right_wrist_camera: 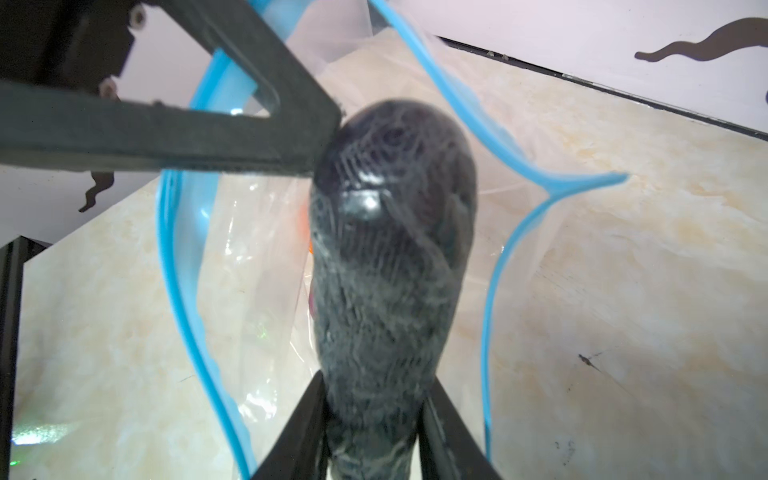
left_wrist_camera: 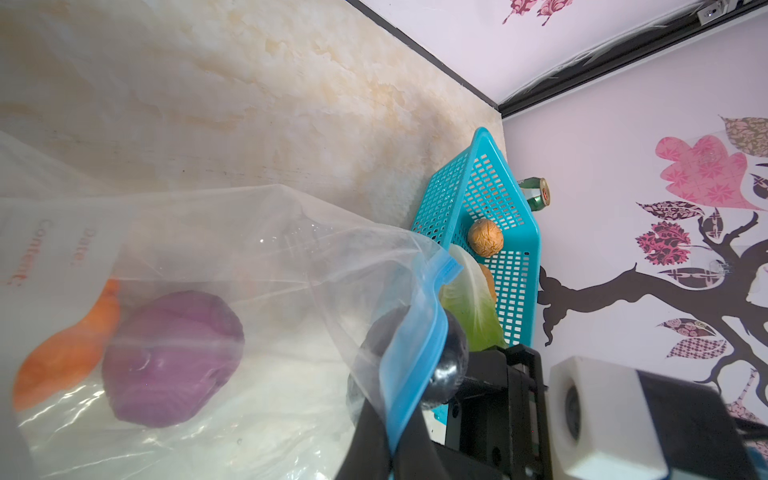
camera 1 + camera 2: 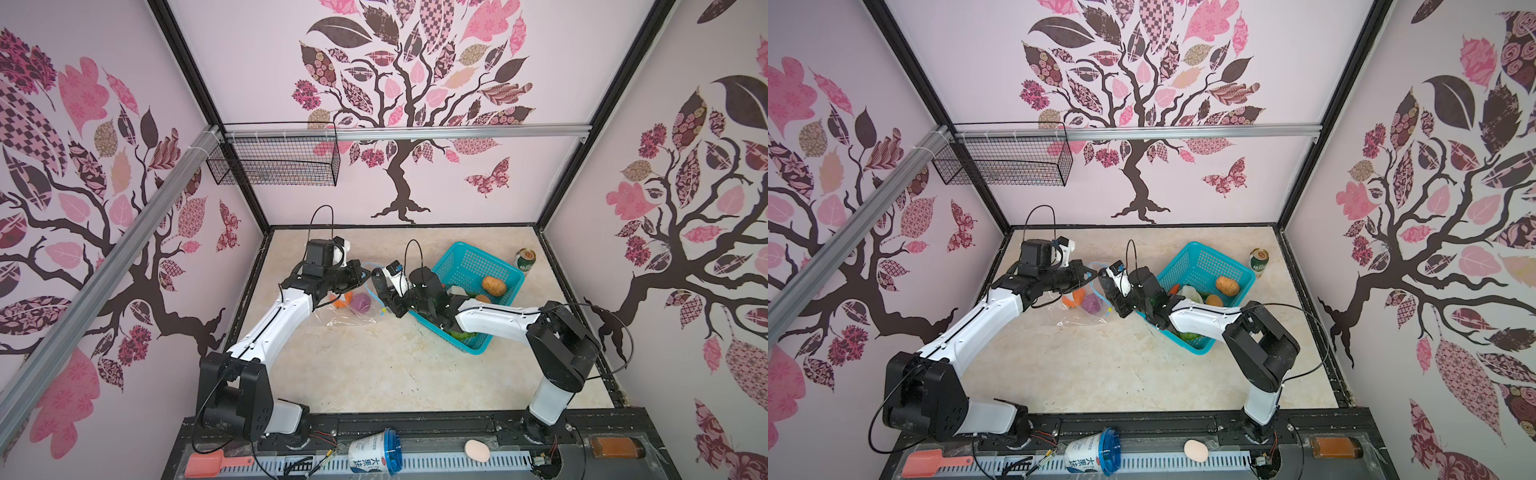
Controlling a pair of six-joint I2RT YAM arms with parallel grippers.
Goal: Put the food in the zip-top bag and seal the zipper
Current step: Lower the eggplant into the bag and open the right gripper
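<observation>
The clear zip-top bag (image 3: 347, 311) lies at the table's middle with a purple onion (image 2: 174, 357) and an orange piece (image 2: 70, 353) inside. My left gripper (image 2: 395, 436) is shut on the bag's blue zipper (image 2: 419, 353) and holds the mouth up and open. My right gripper (image 1: 374, 399) is shut on a long dark food piece (image 1: 390, 249), whose tip sits inside the ring of the zipper (image 1: 178, 270), beside the left fingers (image 1: 208, 137). In both top views the two grippers (image 3: 361, 274) (image 3: 379, 286) meet at the bag's mouth.
A teal mesh basket (image 3: 469, 266) to the right holds potatoes (image 3: 494, 286) and a green-white cabbage (image 2: 469, 307); the right arm crosses above it. A green can (image 3: 525, 261) stands behind. A cup (image 3: 374, 455), a pale egg shape (image 3: 477, 451) and a red scoop (image 3: 208, 464) lie on the front rail.
</observation>
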